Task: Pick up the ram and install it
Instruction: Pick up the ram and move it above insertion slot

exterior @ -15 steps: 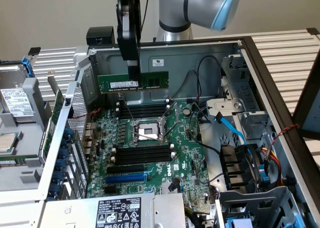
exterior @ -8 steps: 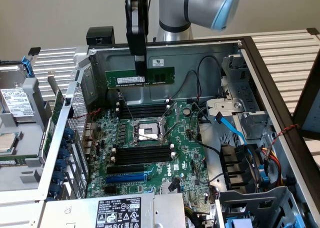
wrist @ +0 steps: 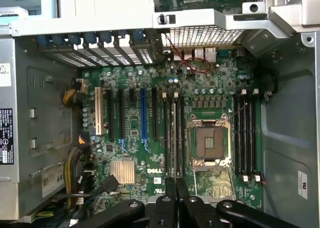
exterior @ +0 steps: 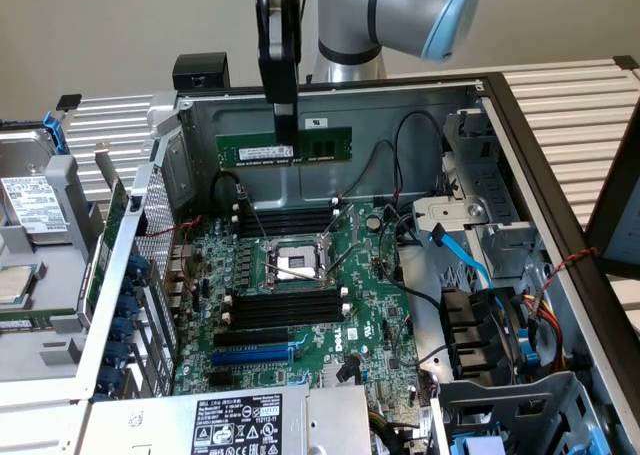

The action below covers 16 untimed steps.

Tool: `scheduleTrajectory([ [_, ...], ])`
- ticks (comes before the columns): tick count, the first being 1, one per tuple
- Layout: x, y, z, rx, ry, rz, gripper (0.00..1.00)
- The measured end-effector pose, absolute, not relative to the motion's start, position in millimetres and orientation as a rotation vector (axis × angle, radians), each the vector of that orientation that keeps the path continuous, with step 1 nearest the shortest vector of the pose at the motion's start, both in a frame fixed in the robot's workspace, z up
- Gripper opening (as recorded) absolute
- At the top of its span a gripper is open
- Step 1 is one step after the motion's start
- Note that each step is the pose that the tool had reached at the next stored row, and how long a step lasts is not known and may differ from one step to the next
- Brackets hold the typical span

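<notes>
The case (exterior: 250, 115) lies open on top, so the room above the CPU socket (exterior: 290, 263) is free right down to the board. Black memory slots (exterior: 288, 305) flank the socket on its near and far sides, and the ram is held high over the near ones. High above the near slots the gripper (exterior: 285, 145), clamped on the ram (exterior: 320, 143), hangs, seen against the case's far wall. To the exterior view's right of the socket, black cables (exterior: 397, 150) and a blue cable (exterior: 465, 260) loop beside the drive cage (exterior: 490, 245). Nearer than the socket, the power supply (exterior: 240, 425) rises above the board.
</notes>
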<state>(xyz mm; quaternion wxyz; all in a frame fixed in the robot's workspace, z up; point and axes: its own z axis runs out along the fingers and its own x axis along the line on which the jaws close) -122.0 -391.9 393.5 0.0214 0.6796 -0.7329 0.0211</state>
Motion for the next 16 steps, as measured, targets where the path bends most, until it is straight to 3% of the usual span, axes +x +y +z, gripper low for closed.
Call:
scheduleTrajectory([
  [16, -124.5, -389.7, 383.5, 2.107, -2.272, 0.066, 0.12],
])
